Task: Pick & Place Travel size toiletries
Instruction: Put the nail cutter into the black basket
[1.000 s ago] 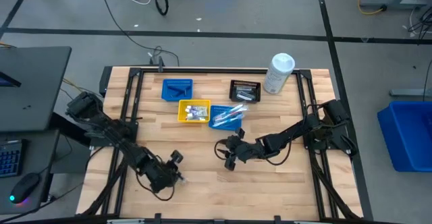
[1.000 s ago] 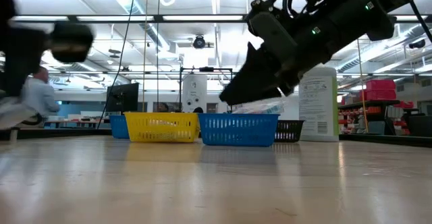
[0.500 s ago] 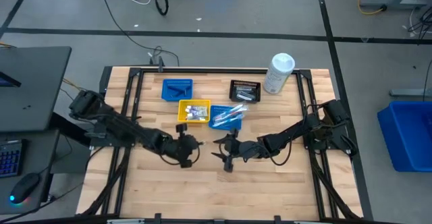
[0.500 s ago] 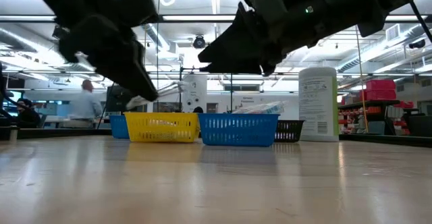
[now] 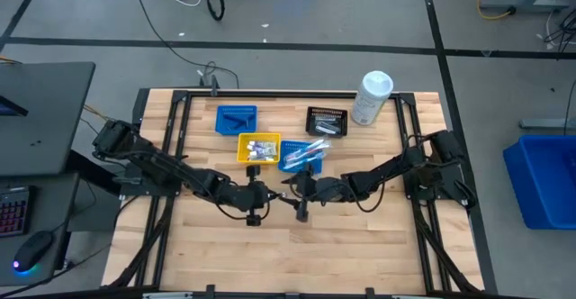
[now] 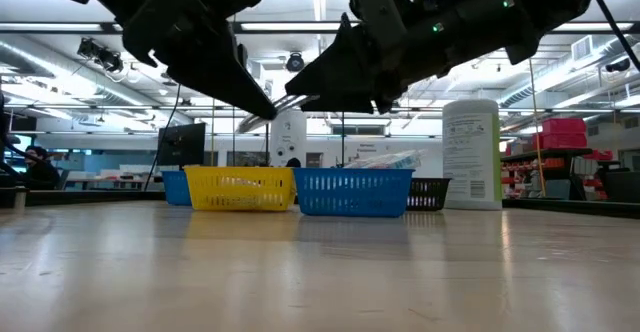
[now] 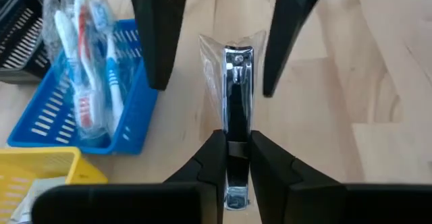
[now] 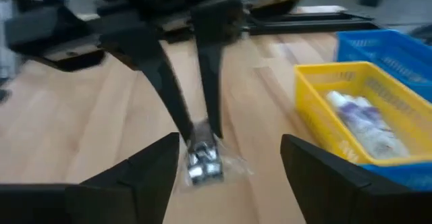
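My left gripper [image 7: 237, 158] is clamped on a shiny metal nail clipper in a clear plastic sleeve [image 7: 235, 96], held above the bare wooden table [image 5: 360, 245] mid-workspace, near the blue plastic basket of toothbrushes [image 7: 81, 123]. My right gripper [image 8: 226, 158] faces it tip to tip, jaws spread wide on either side of the clipper, not touching it.
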`<state>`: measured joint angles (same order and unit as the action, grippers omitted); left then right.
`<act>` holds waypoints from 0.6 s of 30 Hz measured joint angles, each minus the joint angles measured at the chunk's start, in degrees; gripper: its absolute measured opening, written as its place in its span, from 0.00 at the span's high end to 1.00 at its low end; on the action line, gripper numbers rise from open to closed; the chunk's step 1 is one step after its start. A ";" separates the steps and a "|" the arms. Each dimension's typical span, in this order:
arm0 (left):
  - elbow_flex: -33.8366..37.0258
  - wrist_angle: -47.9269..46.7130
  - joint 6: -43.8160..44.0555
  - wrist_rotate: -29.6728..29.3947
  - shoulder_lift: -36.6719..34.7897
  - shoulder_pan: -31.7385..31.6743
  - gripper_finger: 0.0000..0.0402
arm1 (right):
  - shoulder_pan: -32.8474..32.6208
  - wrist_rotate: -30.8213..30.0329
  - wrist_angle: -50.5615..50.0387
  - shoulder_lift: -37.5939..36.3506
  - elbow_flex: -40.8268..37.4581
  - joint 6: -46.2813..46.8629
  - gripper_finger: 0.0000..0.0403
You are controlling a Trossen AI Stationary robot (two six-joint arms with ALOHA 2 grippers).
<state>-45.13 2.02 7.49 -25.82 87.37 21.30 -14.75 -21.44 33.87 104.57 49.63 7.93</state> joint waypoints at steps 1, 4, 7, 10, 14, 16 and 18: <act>0.05 0.06 0.01 0.04 0.00 0.02 0.87 | 0.32 1.64 0.34 0.00 0.00 -0.30 0.35; 0.03 0.90 -0.53 -0.35 0.00 0.04 0.86 | 0.89 5.12 0.41 0.00 0.00 -0.87 0.40; 0.03 0.94 -0.71 -0.39 0.00 -0.03 0.87 | 0.91 5.03 -0.21 0.00 0.00 -1.02 0.47; 0.03 0.94 -0.66 -0.49 0.00 -0.03 0.87 | 0.91 5.36 -0.10 0.00 0.00 -1.34 0.56; 0.03 0.94 -0.66 -0.50 0.00 -0.05 0.86 | 0.91 6.18 0.12 0.00 0.00 -1.37 0.68; 0.03 0.94 -0.66 -0.55 0.00 -0.05 0.86 | 0.95 7.26 0.18 0.00 0.00 -1.37 0.73; 0.03 1.04 -0.59 -0.44 0.00 -0.05 0.86 | 0.93 7.96 0.15 0.00 0.00 -1.37 0.77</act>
<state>-45.10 3.06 6.90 -26.26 87.37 21.26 -13.82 -13.47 34.02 104.57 49.63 6.57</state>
